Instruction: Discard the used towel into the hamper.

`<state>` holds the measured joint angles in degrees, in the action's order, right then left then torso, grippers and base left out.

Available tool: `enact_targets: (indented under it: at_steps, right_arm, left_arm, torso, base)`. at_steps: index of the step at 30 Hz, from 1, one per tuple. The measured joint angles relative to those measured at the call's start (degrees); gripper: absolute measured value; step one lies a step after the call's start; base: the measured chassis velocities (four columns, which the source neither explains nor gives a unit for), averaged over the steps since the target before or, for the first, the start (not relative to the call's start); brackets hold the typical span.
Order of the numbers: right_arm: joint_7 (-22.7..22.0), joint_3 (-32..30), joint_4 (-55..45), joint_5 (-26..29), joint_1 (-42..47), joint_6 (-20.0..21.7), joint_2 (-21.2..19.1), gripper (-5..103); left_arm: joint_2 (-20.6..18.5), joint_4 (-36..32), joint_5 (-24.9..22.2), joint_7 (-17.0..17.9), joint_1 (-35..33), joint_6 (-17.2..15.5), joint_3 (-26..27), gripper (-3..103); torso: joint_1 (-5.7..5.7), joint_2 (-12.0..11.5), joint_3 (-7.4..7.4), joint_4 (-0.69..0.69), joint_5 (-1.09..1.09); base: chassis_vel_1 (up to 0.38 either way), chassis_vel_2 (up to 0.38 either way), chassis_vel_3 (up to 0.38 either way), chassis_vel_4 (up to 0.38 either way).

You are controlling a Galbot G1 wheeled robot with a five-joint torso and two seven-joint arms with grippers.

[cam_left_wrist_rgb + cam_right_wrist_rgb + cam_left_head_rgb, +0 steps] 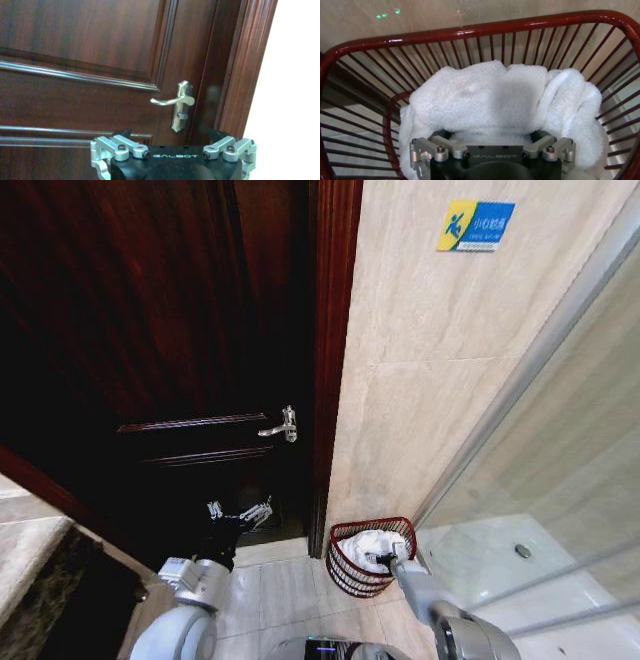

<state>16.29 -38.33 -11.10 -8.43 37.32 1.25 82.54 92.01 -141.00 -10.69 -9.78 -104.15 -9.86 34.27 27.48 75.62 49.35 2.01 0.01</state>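
- The right gripper [381, 558] reaches down into the mouth of the hamper, its fingers spread apart, with the white terry towel [505, 101] bunched just ahead of them.
- In the right wrist view, the gripper's [492, 135] fingertips are buried in the towel's folds; the pictures do not settle whether they press the cloth.
- The towel [378, 542] lies inside the small round dark reddish-brown wire hamper [347, 565], heaped against the far side and wholly below the rim [395, 112].
- The hamper [470, 30] stands on the pale tiled floor [270, 595] against the beige tiled wall [420, 380], just right of the dark wooden door frame [325, 380].
- The left gripper [240, 515] hangs idle to the left, near the dark wooden door [150, 330], its fingers apart and holding nothing.
- In the left wrist view this gripper [172, 135] faces the door's silver lever handle [177, 102].
- A blue and yellow sign [474, 225] sits high on the wall, and a glass shower partition [560, 430] rises to the right.
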Motion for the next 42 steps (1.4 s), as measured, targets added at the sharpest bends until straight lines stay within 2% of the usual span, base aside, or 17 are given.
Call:
enact_targets:
  at_steps: [6,10,13,14,17,18,20,23,25,26,28,35,37,41,42]
  right_arm:
    - [0.1,0.0,-0.7,0.5,0.3,0.2,0.1,100]
    - [0.3,0.3,-5.5,0.6,2.7,-0.8,0.4,100]
    - [0.1,0.2,-7.9,-3.3,5.3,-11.3,0.5,100]
    - [0.1,0.2,-7.9,-3.3,5.3,-11.3,0.5,100]
    - [0.8,-0.2,-11.1,-6.4,9.2,-20.5,0.2,100]
    - [0.8,-0.2,-11.1,-6.4,9.2,-20.5,0.2,100]
    - [1.8,-0.4,-15.7,-5.8,12.9,-24.9,-0.1,100]
    - [3.4,-0.4,-25.0,-2.8,18.4,-24.5,-0.4,100]
    - [4.3,-0.4,-32.7,-0.1,22.3,-23.6,-0.7,100]
    - [4.3,-0.4,-32.7,-0.1,22.3,-23.6,-0.7,100]
    - [4.3,-0.5,-41.8,3.6,27.7,-22.7,-0.8,100]
    - [0.6,-1.0,-60.9,8.8,39.1,-19.4,0.1,100]
    - [0.1,-1.2,-63.7,9.4,40.7,-19.3,0.4,100]
    - [-2.2,-1.9,-75.7,11.0,46.7,-19.2,2.0,100]
    - [-2.2,-1.9,-75.7,11.0,46.7,-19.2,2.0,100]
  left_arm:
    - [0.0,0.0,0.0,0.0,0.0,0.0,0.0,100]
    - [0.0,0.0,0.0,0.0,0.0,0.0,0.0,100]
    - [0.0,0.0,0.0,0.0,0.0,0.0,0.0,100]
    - [0.0,0.0,0.0,0.0,0.0,0.0,0.0,100]
    - [0.0,0.0,0.0,0.0,0.0,0.0,0.0,100]
    - [0.0,0.0,0.0,0.0,0.0,0.0,0.0,100]
    - [0.0,0.0,0.0,0.0,0.0,0.0,0.0,100]
    - [0.0,0.0,0.0,0.0,0.0,0.0,0.0,100]
    - [0.0,0.0,0.0,0.0,0.0,0.0,0.0,100]
    - [0.0,0.0,0.0,0.0,0.0,0.0,0.0,100]
    - [0.0,0.0,0.0,0.0,0.0,0.0,0.0,100]
    - [0.0,0.0,0.0,0.0,0.0,0.0,0.0,100]
    - [0.0,0.0,0.0,0.0,0.0,0.0,0.0,100]
    - [0.0,0.0,0.0,0.0,0.0,0.0,0.0,100]
    - [0.0,0.0,0.0,0.0,0.0,0.0,0.0,100]
  torso:
    - [0.00,0.0,0.00,0.00,0.00]
    - [0.00,0.0,0.00,-0.02,-0.02]
    - [0.00,0.0,0.00,-0.01,0.00]
    - [0.00,0.0,0.00,-0.01,0.00]
    - [0.00,0.0,0.00,-0.02,-0.01]
    - [0.00,0.0,0.00,-0.02,-0.01]
    - [0.00,0.0,0.00,0.01,0.00]
    - [0.00,0.0,0.00,-0.03,0.01]
    - [0.00,0.0,-0.01,-0.01,-0.04]
    - [0.00,0.0,-0.01,-0.01,-0.04]
    - [-0.01,0.0,-0.01,0.00,0.01]
    - [-0.01,0.0,-0.01,-0.01,-0.03]
    - [-0.01,0.0,-0.01,0.00,-0.03]
    - [-0.01,0.0,-0.01,0.00,-0.01]
    - [-0.01,0.0,-0.01,0.00,-0.01]
  base:
    - [0.000,0.000,0.000,0.000]
    - [0.000,0.000,0.000,0.000]
    - [0.000,0.000,0.000,0.000]
    - [0.000,0.000,0.000,0.000]
    - [0.000,0.000,0.000,0.000]
    - [0.000,0.000,0.000,0.000]
    - [0.000,0.000,0.000,0.000]
    - [0.000,0.000,0.000,0.000]
    - [0.000,0.000,0.000,0.000]
    - [0.000,0.000,0.000,0.000]
    - [0.000,0.000,0.000,0.000]
    - [0.000,0.000,0.000,0.000]
    - [0.000,0.000,0.000,0.000]
    - [0.000,0.000,0.000,0.000]
    - [0.000,0.000,0.000,0.000]
